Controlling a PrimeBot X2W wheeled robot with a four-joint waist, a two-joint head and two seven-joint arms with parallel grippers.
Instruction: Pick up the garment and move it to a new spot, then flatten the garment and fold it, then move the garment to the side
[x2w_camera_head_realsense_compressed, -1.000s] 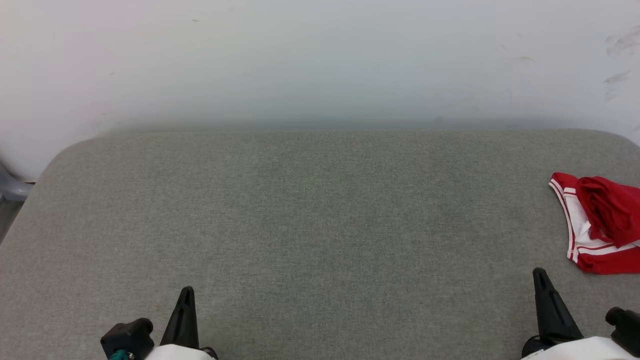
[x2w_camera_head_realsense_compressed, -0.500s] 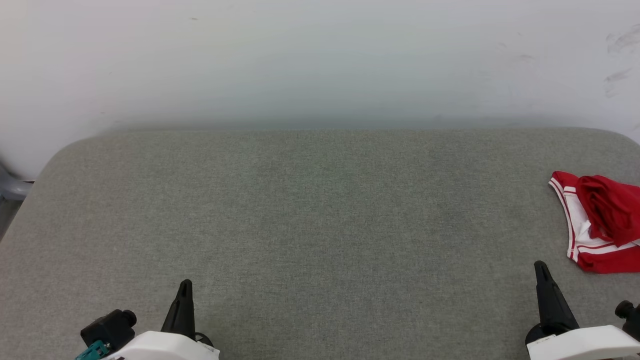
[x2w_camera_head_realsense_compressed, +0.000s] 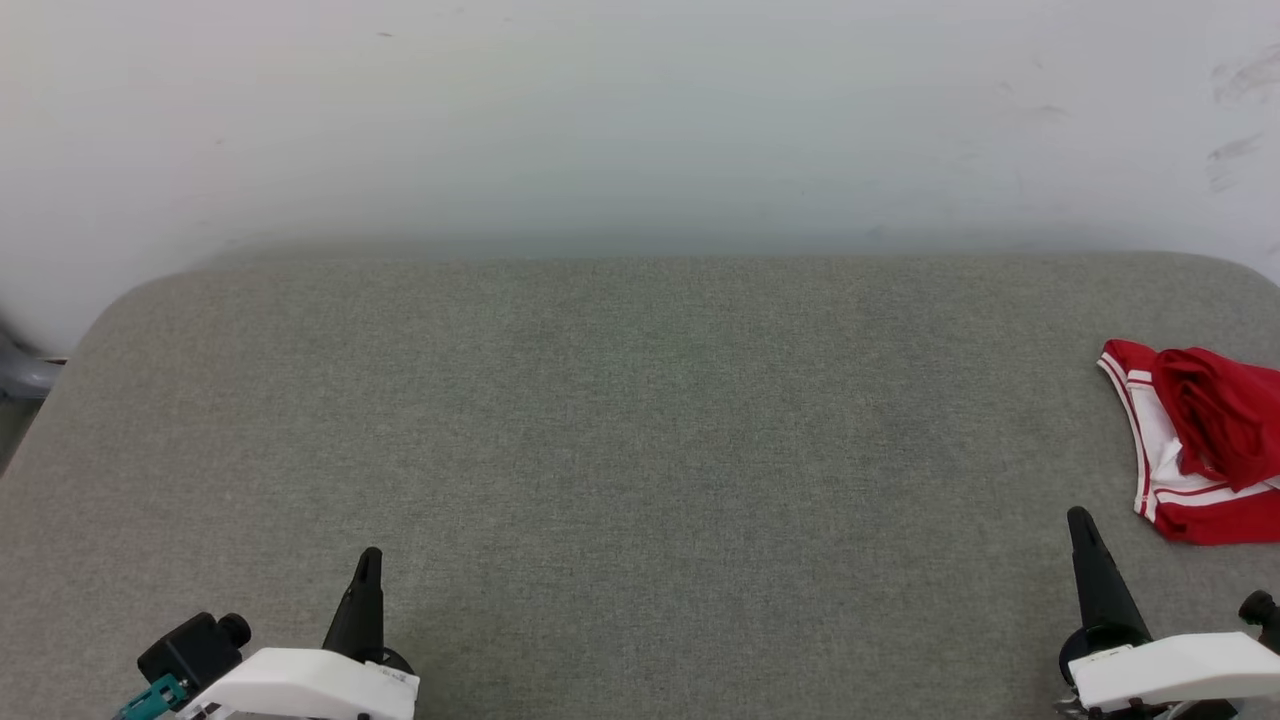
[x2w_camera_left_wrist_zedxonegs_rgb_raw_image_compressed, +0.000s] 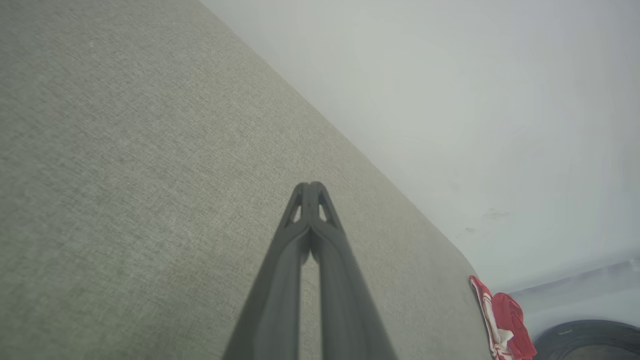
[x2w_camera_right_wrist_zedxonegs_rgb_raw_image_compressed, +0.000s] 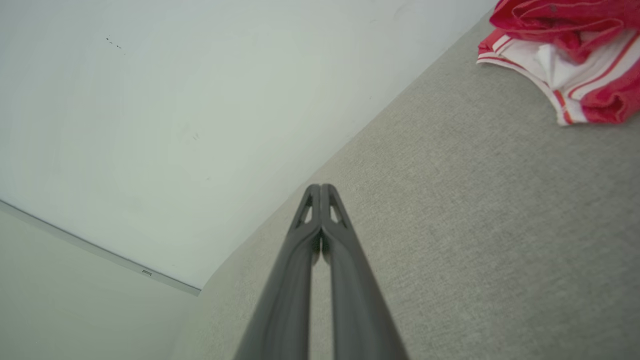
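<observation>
The garment (x2w_camera_head_realsense_compressed: 1195, 440) is a crumpled red shirt with white, red-striped trim, lying at the right edge of the grey padded table (x2w_camera_head_realsense_compressed: 640, 420). It also appears at the lower right of the left wrist view as the garment (x2w_camera_left_wrist_zedxonegs_rgb_raw_image_compressed: 505, 322) and at the top right of the right wrist view as the garment (x2w_camera_right_wrist_zedxonegs_rgb_raw_image_compressed: 565, 55). My right gripper (x2w_camera_head_realsense_compressed: 1080, 520) is shut and empty, a short way in front of and left of the garment. My left gripper (x2w_camera_head_realsense_compressed: 370, 555) is shut and empty near the table's front left. In each wrist view the gripper's tips meet: left gripper (x2w_camera_left_wrist_zedxonegs_rgb_raw_image_compressed: 310, 186), right gripper (x2w_camera_right_wrist_zedxonegs_rgb_raw_image_compressed: 320, 187).
A pale wall (x2w_camera_head_realsense_compressed: 640, 120) rises right behind the table's far edge. A grey object (x2w_camera_head_realsense_compressed: 20, 375) shows past the table's left corner. A dark round object (x2w_camera_left_wrist_zedxonegs_rgb_raw_image_compressed: 585, 340) lies beyond the table's right end in the left wrist view.
Both grippers have risen a little up the head view, showing more of their white wrists. The garment has not moved.
</observation>
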